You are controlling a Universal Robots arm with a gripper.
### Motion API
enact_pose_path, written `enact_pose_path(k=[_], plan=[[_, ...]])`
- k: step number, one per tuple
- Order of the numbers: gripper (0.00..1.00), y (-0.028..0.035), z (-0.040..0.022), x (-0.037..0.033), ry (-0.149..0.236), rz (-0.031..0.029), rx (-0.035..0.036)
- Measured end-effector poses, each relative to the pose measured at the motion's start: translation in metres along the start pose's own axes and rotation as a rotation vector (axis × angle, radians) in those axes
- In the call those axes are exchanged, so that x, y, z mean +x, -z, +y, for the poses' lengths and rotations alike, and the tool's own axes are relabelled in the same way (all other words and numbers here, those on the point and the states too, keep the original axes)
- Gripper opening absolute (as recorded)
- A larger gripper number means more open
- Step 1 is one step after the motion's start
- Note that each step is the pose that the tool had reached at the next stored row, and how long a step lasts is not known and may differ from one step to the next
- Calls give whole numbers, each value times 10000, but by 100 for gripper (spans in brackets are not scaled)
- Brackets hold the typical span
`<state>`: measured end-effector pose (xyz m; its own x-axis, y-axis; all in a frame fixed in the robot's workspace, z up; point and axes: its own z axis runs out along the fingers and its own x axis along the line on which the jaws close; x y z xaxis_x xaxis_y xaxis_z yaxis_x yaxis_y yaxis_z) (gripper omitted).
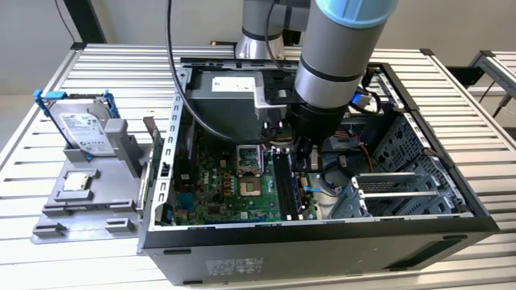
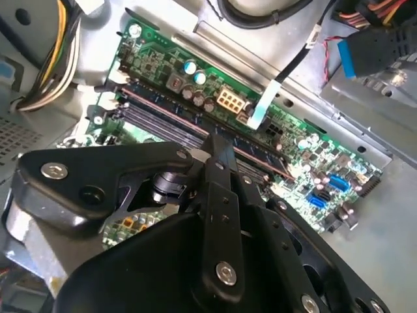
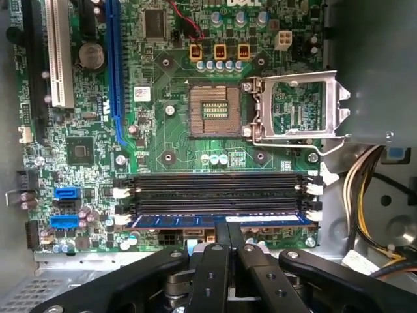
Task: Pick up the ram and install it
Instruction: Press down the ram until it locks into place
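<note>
The ram (image 3: pixel 273 220), a long blue stick, lies along the black slot of the motherboard (image 3: pixel 163 130) closest to my gripper. In the first wrist view my gripper (image 3: pixel 228 227) has its black fingers pressed together, and their tips meet the stick's upper edge near its middle. In the second wrist view the same fingertips (image 2: pixel 218 142) come down on the ram (image 2: pixel 257 158) among the slots. In the exterior view my gripper (image 1: pixel 300 158) reaches down inside the open computer case (image 1: pixel 322 241), over the slots.
Beside the slots the processor socket (image 3: pixel 214 109) stands open with its metal frame (image 3: pixel 300 107) swung aside. Cable bundles (image 3: pixel 371 189) hang nearby. At the exterior view's left a grey stand (image 1: pixel 81 199) holds a hard drive (image 1: pixel 84 127) and a square chip (image 1: pixel 78 180).
</note>
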<state>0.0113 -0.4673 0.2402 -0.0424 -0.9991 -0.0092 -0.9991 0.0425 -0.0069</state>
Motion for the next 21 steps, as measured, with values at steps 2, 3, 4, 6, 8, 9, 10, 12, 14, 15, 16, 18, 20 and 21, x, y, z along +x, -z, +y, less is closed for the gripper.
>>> enact_pose_path(k=[2, 3, 4, 6, 8, 9, 10, 12, 14, 15, 16, 18, 20, 21], plan=[[0, -36, -8, 0, 0, 1, 0], [0, -55, -9, 0, -1, -1, 0], [0, -73, -10, 0, -2, 1, 0], [0, -109, -13, 1, 0, 1, 0], [0, -145, -13, 1, -1, 0, 0], [0, -161, -13, 2, -1, 7, -2], [0, -177, -13, 3, -1, 14, -4], [0, -213, -12, 4, 0, 15, -4], [0, -228, -13, 3, 0, 21, -5], [0, -215, -14, 0, 0, 22, -4], [0, -185, -14, -2, -2, -9, 3], [0, -96, -14, -2, -1, -4, -2], [0, 0, -14, -1, -1, -2, -11], [0, 47, -15, -1, -1, 3, -15]])
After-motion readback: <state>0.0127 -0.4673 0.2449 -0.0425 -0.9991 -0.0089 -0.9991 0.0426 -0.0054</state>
